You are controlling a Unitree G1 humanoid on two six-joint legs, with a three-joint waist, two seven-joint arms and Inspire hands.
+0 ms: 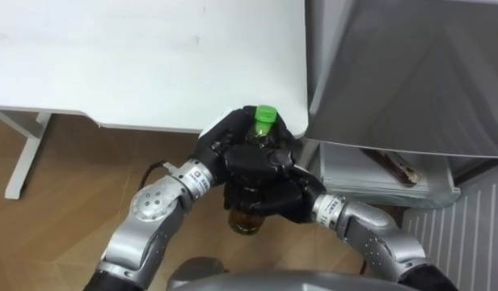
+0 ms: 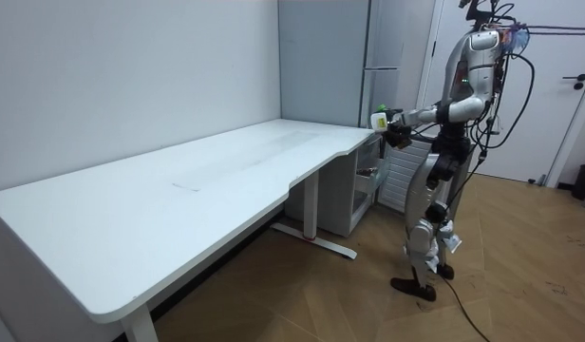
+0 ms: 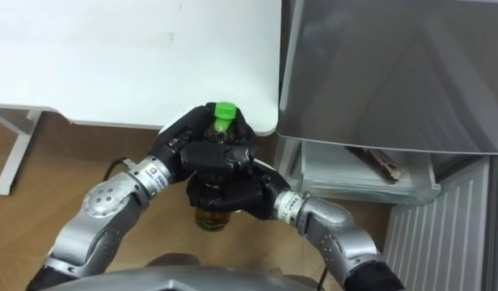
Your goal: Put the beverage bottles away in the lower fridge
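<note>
1 bottle (image 1: 266,118), green cap, amber contents, is held upright before the chest by 2 robot hands. The left robot hand (image 1: 226,139) is curled round the upper part and the right robot hand (image 1: 269,198) round the lower. The counter (image 1: 152,65) corner lies just behind. On the right, the fridge (image 1: 411,73) is seen with its lower drawer (image 1: 370,184) pulled out.

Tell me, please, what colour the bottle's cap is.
The bottle's cap is bright green, clearest in the left eye view.

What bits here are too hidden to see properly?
- The bottle middle, eye views: covered by the left hand and right hand.
- The brown thing in the fridge drawer, eye views: partly under the grey fridge front.
- The bottle, room view: too small.
</note>
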